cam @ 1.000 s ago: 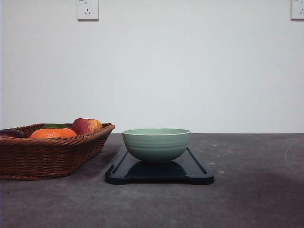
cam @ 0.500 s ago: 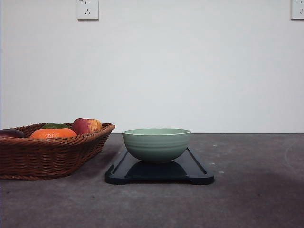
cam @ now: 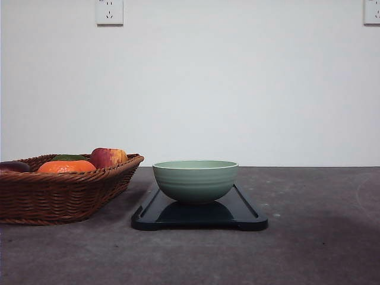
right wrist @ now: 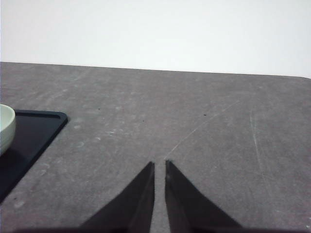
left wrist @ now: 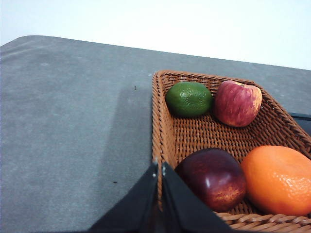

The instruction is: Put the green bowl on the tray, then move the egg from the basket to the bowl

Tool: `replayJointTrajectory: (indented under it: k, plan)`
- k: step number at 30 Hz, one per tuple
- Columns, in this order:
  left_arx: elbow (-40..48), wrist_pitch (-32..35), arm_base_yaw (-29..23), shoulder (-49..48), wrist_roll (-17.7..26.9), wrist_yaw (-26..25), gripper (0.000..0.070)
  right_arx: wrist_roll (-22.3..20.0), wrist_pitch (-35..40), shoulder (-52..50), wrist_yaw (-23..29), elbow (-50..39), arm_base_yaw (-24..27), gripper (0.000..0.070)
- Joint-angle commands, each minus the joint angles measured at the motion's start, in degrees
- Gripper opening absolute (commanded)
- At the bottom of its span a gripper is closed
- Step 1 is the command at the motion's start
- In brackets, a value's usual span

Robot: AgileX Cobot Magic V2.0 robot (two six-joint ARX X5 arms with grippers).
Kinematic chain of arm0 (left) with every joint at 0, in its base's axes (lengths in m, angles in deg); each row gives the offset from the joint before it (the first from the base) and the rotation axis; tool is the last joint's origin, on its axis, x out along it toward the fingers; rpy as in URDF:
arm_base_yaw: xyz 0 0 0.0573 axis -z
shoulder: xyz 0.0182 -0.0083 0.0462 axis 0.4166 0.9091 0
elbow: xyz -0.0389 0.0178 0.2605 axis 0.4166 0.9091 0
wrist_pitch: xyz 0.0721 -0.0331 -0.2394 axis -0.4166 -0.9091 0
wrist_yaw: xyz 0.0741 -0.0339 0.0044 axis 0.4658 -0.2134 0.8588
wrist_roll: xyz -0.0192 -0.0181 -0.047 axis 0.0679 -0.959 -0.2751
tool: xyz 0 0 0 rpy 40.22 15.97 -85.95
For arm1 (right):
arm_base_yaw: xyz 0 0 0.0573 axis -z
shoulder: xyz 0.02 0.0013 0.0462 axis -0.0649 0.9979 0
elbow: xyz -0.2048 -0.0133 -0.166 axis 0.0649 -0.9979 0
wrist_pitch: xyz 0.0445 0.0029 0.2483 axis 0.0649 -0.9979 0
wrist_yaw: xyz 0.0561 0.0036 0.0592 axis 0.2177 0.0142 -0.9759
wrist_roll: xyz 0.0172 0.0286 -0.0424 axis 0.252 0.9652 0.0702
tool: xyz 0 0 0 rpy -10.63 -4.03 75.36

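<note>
While the left gripper (left wrist: pixel 160 167) is held closed in front of the basket (left wrist: pixel 163 121), the right gripper (right wrist: pixel 159 165) rests closed.

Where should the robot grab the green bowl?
Probably its rim, from above on the right side, one finger inside and one outside. The bowl stands upright and open, its round belly looks too wide to span, and the basket crowds its left.

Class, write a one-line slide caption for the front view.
Green bowl sits upright on the black tray, beside a wicker basket holding an orange and an apple.
</note>
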Motion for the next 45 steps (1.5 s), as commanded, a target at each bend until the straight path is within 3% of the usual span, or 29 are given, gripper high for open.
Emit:
replayJointTrajectory:
  k: [1,45]
  plan:
    - [1.09,0.94,-0.02,-0.09,0.39,0.13,0.0,0.59,0.63,0.0,0.15,-0.24,0.02,0.0033]
    - [1.09,0.94,-0.02,-0.09,0.39,0.13,0.0,0.59,0.63,0.0,0.13,-0.24,0.02,0.0033]
